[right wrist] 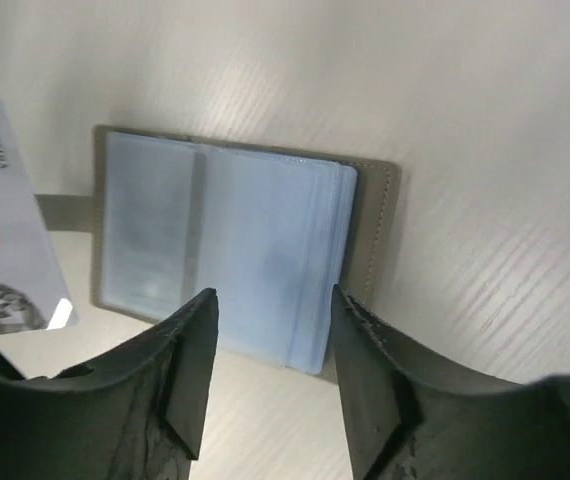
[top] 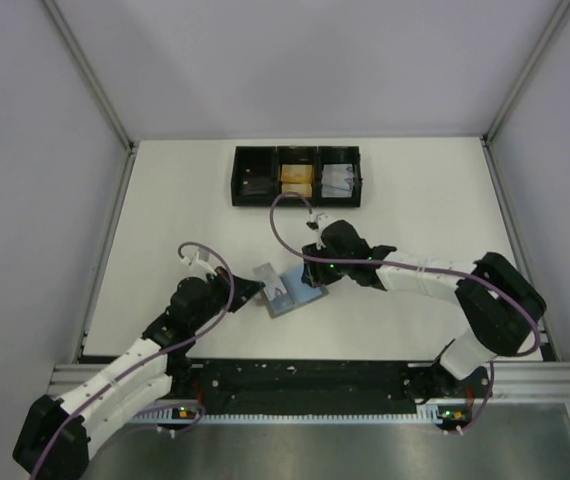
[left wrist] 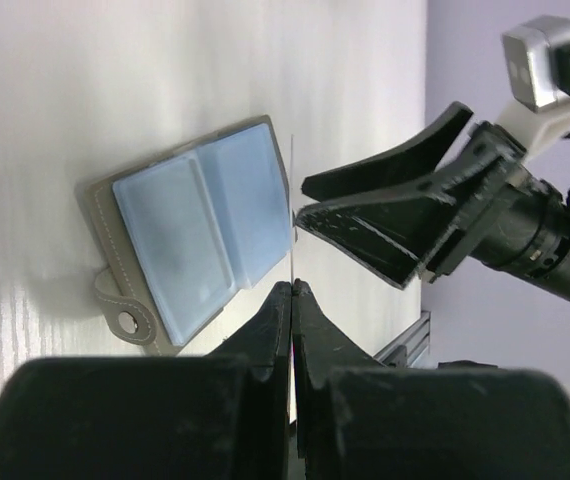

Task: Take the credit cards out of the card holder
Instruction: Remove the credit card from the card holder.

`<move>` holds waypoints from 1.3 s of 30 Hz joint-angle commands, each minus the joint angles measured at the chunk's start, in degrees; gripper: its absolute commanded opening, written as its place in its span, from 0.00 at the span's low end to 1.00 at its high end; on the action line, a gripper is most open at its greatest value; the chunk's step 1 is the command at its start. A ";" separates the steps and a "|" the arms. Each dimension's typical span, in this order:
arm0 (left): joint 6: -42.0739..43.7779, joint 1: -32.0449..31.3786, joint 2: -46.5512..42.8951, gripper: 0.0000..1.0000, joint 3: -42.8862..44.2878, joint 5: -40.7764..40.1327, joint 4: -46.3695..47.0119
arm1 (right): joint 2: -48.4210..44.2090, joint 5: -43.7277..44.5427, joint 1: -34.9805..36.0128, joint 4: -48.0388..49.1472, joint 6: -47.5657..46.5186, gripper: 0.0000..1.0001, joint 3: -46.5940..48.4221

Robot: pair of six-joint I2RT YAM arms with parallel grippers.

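Observation:
The card holder (top: 303, 292) lies open on the table, grey outside with light blue sleeves inside (left wrist: 195, 235) (right wrist: 235, 240). My left gripper (top: 257, 290) (left wrist: 293, 287) is shut on a pale silvery credit card (top: 267, 273), just left of the holder. That card shows edge-on as a thin line (left wrist: 292, 180) in the left wrist view, and as a printed face (right wrist: 5, 240) in the right wrist view. My right gripper (top: 315, 272) (right wrist: 273, 295) hangs open over the holder's far right side with nothing between its fingers. Its tips (left wrist: 303, 200) sit close beside the card's edge.
A black three-compartment tray (top: 235, 178) stands at the back of the table, with an orange item (top: 296, 180) in its middle bay and a clear item (top: 338, 180) in its right bay. Grey walls enclose the table on three sides.

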 commanded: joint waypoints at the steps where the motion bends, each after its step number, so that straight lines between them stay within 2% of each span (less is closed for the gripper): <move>1: -3.99 0.21 -4.81 0.00 -2.01 -1.60 1.98 | -11.58 -0.51 -0.62 7.18 3.76 0.57 -3.78; 4: -6.10 0.21 -7.18 0.00 -2.45 -1.52 4.44 | -17.21 -2.98 -0.63 12.81 7.63 0.73 -7.38; 7: -8.04 0.21 -8.77 0.00 -2.71 -1.34 7.33 | -20.65 -6.75 -0.62 18.61 11.76 0.79 -10.11; 15: -10.41 0.13 -9.30 0.00 -1.92 -0.11 13.40 | -18.64 -15.36 -0.45 35.14 23.63 0.79 -14.07; 21: -11.73 0.13 -8.68 0.00 -2.01 0.42 17.89 | -14.08 -20.11 -0.54 43.40 29.78 0.73 -13.99; 24: -12.00 0.04 -8.07 0.00 -2.01 0.77 20.00 | -11.88 -21.96 -0.63 47.70 32.51 0.65 -14.07; 25: -12.17 -0.05 -7.81 0.00 -1.92 0.77 20.61 | -11.35 -22.49 -0.54 49.11 33.12 0.59 -14.07; 32: -10.95 -0.05 -5.52 0.00 -1.22 3.31 22.73 | -11.34 -23.64 -0.89 51.15 33.75 0.01 -13.99; 34: -8.85 0.04 -5.43 0.01 -1.05 4.19 22.55 | -12.30 -23.99 -1.50 50.27 33.05 0.00 -14.34; 37: -4.02 0.04 -5.87 0.22 -0.69 4.02 21.06 | -14.93 -25.48 -3.17 47.55 30.50 0.00 -15.13; 39: 1.24 0.39 -7.27 0.44 0.35 4.72 17.83 | -17.04 -27.32 -4.49 44.31 27.78 0.00 -15.48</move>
